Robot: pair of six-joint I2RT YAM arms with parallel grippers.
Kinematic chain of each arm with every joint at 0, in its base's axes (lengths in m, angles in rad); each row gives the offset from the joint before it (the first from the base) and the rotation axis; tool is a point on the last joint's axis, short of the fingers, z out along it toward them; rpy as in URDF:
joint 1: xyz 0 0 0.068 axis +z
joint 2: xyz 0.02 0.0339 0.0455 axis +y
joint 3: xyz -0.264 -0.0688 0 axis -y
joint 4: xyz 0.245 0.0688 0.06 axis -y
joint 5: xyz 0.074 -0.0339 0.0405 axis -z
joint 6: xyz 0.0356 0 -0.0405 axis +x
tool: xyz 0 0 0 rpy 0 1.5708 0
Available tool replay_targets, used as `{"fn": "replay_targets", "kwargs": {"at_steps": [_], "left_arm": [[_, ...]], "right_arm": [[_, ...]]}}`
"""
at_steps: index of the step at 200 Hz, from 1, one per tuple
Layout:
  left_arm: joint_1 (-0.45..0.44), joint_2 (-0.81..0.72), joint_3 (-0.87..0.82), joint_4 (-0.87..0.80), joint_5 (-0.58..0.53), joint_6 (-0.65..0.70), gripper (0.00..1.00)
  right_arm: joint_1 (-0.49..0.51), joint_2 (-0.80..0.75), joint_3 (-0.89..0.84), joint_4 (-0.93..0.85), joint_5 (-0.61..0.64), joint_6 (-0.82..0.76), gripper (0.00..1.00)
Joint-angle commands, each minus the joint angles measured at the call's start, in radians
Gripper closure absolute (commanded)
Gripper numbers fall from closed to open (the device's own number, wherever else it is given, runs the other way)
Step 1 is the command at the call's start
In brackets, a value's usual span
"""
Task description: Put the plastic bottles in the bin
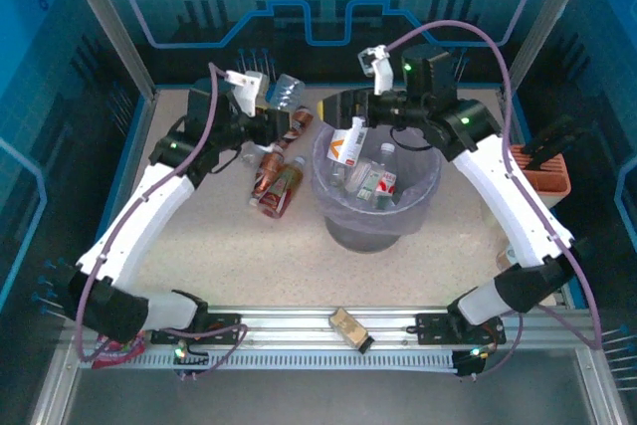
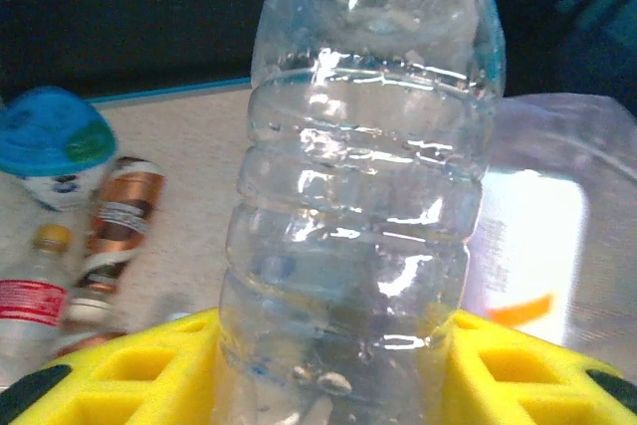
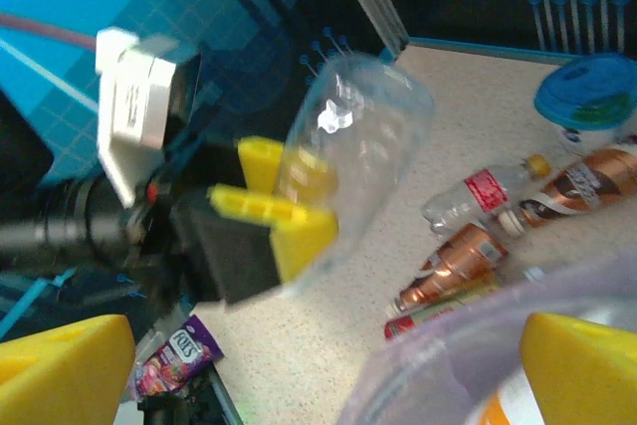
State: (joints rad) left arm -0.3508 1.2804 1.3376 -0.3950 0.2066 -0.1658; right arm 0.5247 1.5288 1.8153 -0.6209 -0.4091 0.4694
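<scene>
My left gripper [image 1: 275, 108] is shut on a clear plastic bottle [image 1: 288, 94], held off the table just left of the bin [image 1: 343, 216]. The ribbed bottle [image 2: 363, 196] stands between the yellow fingers [image 2: 149, 365], and the right wrist view shows that same grip [image 3: 284, 186] on the bottle [image 3: 363, 136]. My right gripper [image 1: 336, 109] hangs open over the bin's left rim with nothing between its fingers [image 3: 60, 365]. Several bottles lie inside the lavender-lined bin, one white with an orange label [image 1: 347, 146]. Copper and red-labelled bottles [image 1: 274, 181] lie on the table.
A blue-lidded white cup [image 2: 55, 141] stands behind the loose bottles. An orange slotted holder [image 1: 543, 168] sits at the right edge. A small gold-brown box [image 1: 348, 328] rests on the front rail. A purple candy packet [image 3: 179, 355] lies near the table's left side.
</scene>
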Motion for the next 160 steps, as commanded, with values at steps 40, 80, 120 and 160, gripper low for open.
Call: {"fn": "replay_targets", "kwargs": {"at_steps": [40,80,120,160], "left_arm": [[-0.079,-0.066,-0.039,0.096,0.123,-0.069,0.55],[-0.094,-0.062,-0.037,0.083,0.155,-0.068,0.56],[-0.094,-0.068,-0.049,0.092,0.164,-0.072,0.54],[-0.095,-0.086,-0.066,0.124,0.139,-0.1,0.3]], "right_arm": [[0.039,0.116,0.057,0.136,-0.076,0.088,0.01],[0.04,0.126,0.059,0.124,-0.061,0.08,0.18],[0.032,0.112,0.038,0.15,-0.065,0.099,0.36],[0.021,0.083,0.046,0.173,-0.064,0.103,0.42]]}}
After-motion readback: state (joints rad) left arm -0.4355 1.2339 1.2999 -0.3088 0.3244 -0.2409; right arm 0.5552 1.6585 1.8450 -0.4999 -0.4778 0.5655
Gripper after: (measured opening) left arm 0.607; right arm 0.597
